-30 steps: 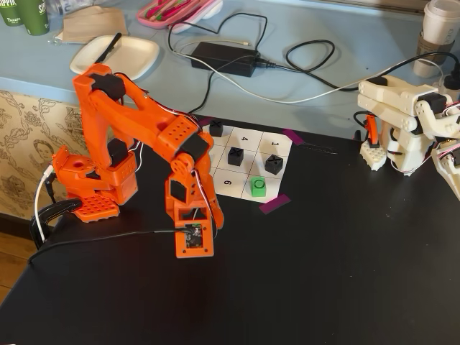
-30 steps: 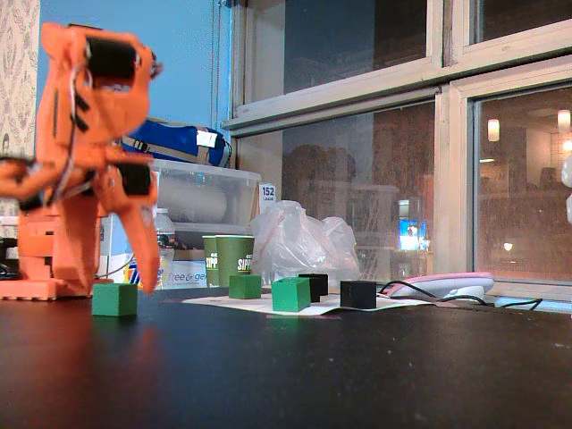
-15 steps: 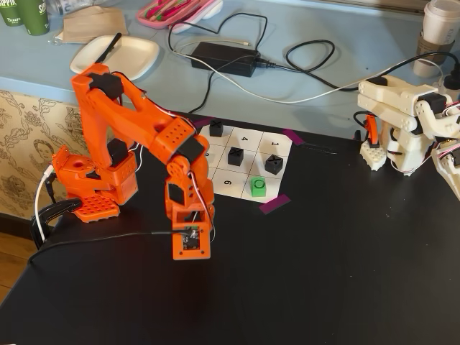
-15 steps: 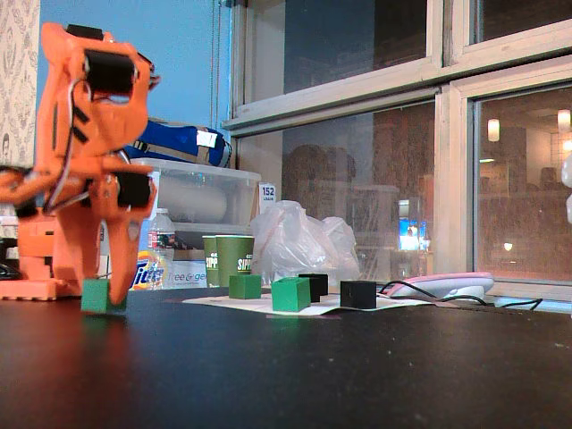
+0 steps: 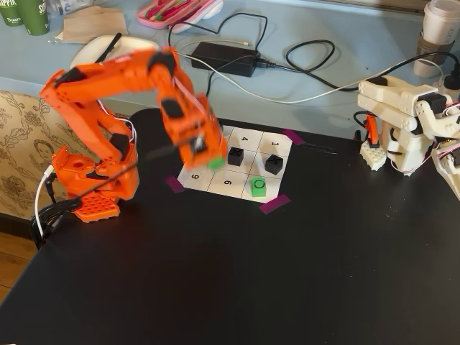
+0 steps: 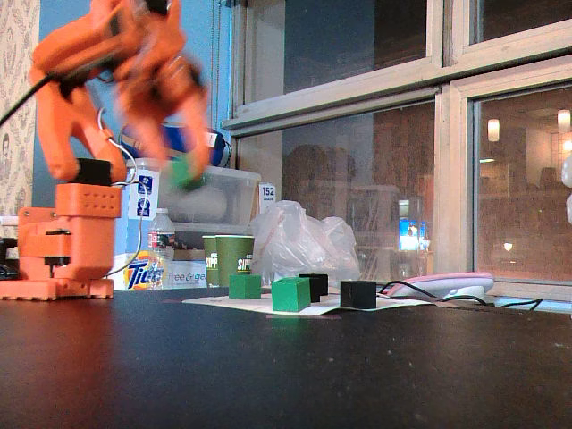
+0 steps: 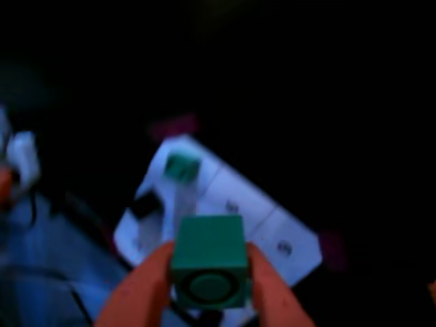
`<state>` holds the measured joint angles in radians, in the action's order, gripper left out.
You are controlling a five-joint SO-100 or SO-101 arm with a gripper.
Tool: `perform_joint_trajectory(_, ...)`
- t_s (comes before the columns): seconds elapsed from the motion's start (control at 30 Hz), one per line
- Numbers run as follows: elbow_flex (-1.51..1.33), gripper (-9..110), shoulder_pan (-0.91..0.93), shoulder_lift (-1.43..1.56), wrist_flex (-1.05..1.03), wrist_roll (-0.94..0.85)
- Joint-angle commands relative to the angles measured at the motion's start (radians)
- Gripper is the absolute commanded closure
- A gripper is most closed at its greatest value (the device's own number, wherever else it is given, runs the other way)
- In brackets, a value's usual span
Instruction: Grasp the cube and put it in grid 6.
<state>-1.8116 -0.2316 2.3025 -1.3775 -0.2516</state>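
My orange gripper [image 5: 210, 161] is shut on a green cube [image 5: 215, 162] and holds it in the air above the left part of the paper grid [image 5: 284, 147]. In the wrist view the held cube [image 7: 208, 262] sits between the two orange fingers [image 7: 139, 293], its black ring facing the camera. It also shows blurred in the other fixed view [image 6: 185, 172], well above the table. Cell 6 [image 5: 227, 182] is the bare middle cell of the grid's near row. Another green cube with a ring [image 5: 259, 187] sits in the cell right of it.
Two black cubes [image 5: 235, 155] [image 5: 274, 164] sit on the grid's middle row. A low fixed view shows two green cubes [image 6: 244, 286] [image 6: 290, 293] on the paper. A white arm [image 5: 402, 122] stands at the right. Cables and a power brick [image 5: 223, 57] lie behind.
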Motion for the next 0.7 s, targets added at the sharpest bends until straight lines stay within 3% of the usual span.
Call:
perform_joint_trajectory(0.0,0.044,101,-0.074,-0.031,0.005,0.028)
perform_joint_trajectory(0.3,-0.054,101,-0.129,-0.367,0.258,0.071)
perform_joint_trajectory(0.67,-0.175,101,-0.221,-0.492,0.439,0.114)
